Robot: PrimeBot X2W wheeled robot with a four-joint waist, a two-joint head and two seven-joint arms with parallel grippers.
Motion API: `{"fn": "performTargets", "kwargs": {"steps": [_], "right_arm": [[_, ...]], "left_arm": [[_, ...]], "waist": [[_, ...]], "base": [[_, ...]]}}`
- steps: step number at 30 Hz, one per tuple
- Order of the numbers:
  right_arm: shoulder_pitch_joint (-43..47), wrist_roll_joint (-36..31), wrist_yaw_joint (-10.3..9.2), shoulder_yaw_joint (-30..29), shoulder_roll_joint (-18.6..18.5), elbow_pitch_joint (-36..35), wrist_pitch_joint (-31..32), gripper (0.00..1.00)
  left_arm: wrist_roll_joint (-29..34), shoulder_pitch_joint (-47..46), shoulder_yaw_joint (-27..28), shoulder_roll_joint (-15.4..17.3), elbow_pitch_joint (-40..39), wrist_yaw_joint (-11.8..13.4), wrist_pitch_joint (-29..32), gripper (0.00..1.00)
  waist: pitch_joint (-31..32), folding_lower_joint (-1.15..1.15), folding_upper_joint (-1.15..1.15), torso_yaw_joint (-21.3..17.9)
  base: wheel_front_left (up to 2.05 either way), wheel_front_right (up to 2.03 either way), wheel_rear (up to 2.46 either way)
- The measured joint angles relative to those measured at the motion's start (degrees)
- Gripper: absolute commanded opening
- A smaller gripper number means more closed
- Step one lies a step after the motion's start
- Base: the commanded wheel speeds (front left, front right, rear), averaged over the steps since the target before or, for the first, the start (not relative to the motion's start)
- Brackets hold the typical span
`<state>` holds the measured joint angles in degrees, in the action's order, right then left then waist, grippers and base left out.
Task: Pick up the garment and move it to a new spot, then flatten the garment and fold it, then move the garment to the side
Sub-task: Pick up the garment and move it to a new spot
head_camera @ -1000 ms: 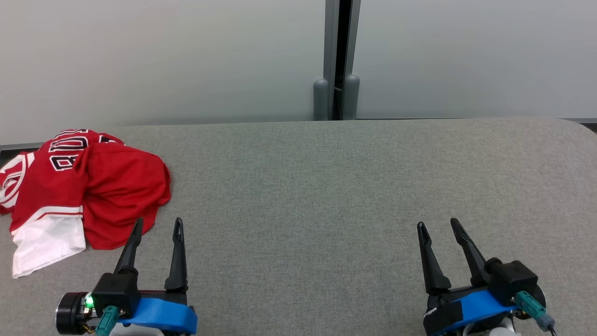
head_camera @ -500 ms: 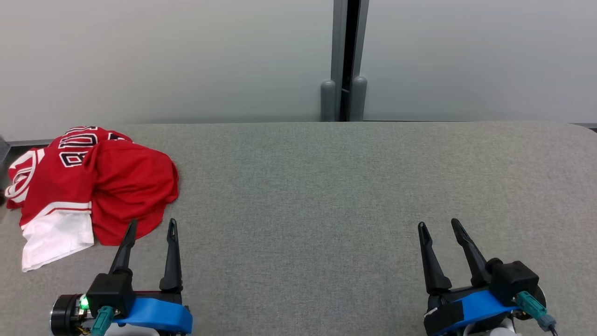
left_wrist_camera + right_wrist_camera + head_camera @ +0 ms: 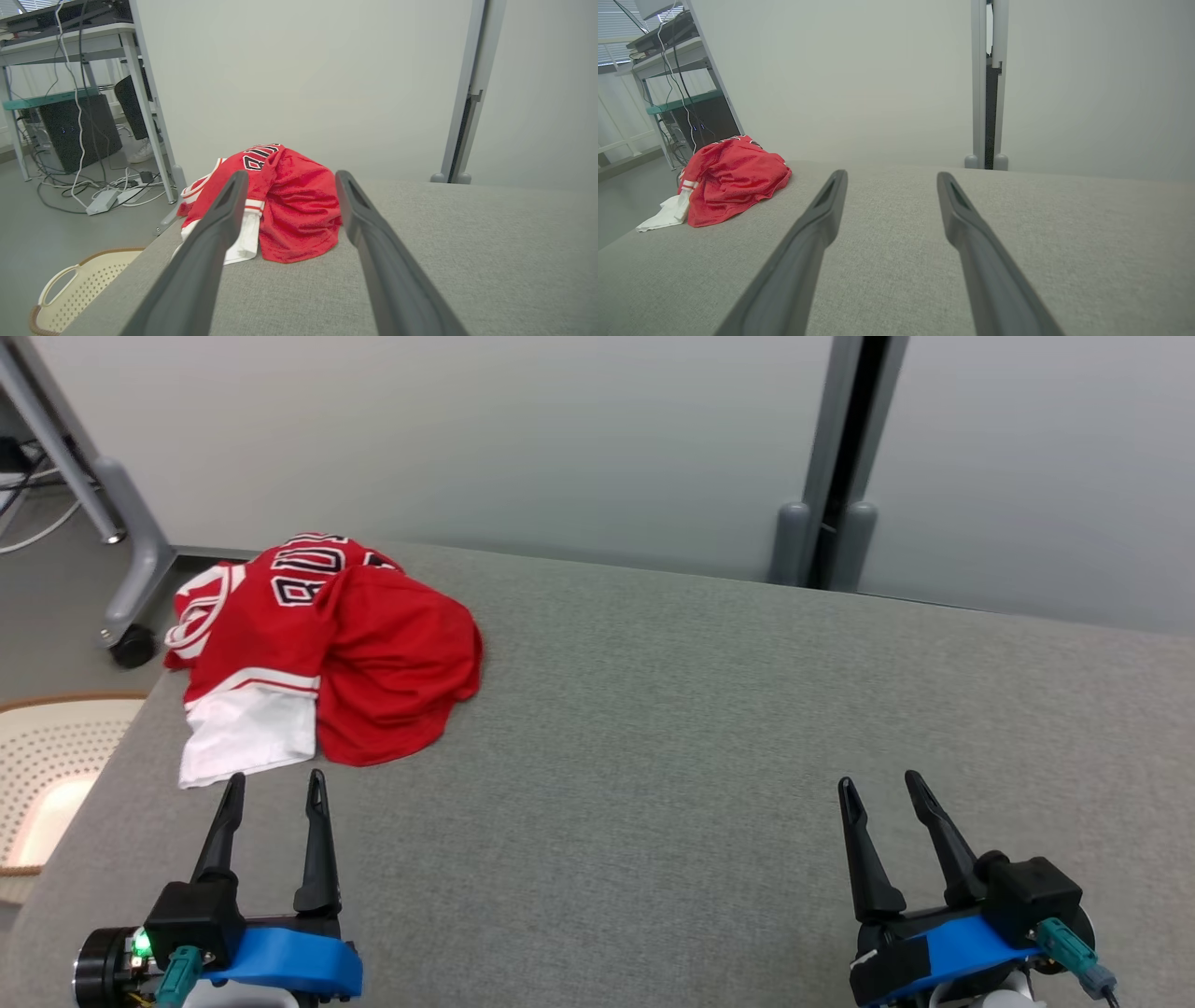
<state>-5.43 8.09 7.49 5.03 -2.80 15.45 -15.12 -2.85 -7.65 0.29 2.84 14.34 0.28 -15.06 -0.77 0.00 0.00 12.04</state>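
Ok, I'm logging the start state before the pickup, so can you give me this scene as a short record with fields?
garment: red and white jersey, crumpled in a heap, not flattened or folded
garment place: far left part of the grey table, close to its left edge
left gripper: open, empty, pointing at the jersey's near edge, no grip on it
right gripper: open, empty, over bare table on the right
beside the table: cream perforated basket on the floor at the left

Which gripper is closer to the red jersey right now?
Left. The left gripper sits open just short of the red jersey, not touching it. The right gripper, also open, is far off across the table.
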Motion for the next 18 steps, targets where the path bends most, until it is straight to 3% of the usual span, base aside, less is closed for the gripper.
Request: {"fn": "performTargets", "kwargs": {"steps": [18], "right_arm": [[-0.8,-1.2,0.01,0.2,0.0,-0.3,0.0,1.0]], "left_arm": [[-0.7,0.7,2.8,0.0,-0.1,0.1,0.0,1.0]], "waist": [[-1.9,0.0,0.0,16.3]], "base": [[0.0,0.0,0.0]]}}
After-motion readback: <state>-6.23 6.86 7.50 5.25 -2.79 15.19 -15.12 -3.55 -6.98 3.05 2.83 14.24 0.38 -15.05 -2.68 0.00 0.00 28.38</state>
